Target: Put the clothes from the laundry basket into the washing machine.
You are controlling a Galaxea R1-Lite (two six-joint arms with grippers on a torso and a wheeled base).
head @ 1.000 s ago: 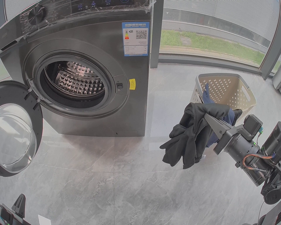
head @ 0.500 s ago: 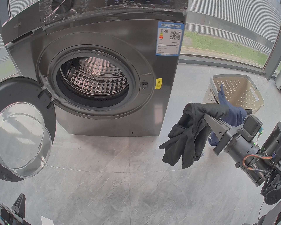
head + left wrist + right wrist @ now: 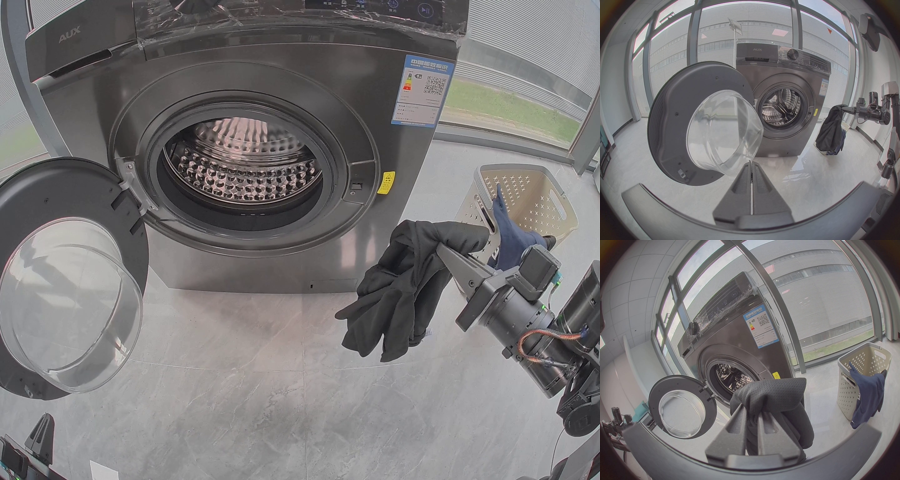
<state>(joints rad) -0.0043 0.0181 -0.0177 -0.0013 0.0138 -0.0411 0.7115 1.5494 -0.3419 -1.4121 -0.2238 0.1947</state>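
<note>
The head view swings toward the washing machine [image 3: 262, 69], its open drum [image 3: 244, 169] sliding toward centre, while the right end effector [image 3: 442, 249] stays clamped on the dark grey garment [image 3: 400, 287], hanging above the floor beside the machine. The laundry basket [image 3: 550, 178] falls behind, a blue garment [image 3: 509, 234] over its rim, so loading looks next; the left end effector [image 3: 751, 167] is pressed closed, empty.

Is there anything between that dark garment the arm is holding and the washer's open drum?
Nothing: in the head view only the washer's own front separates the dark garment from the drum.
</note>
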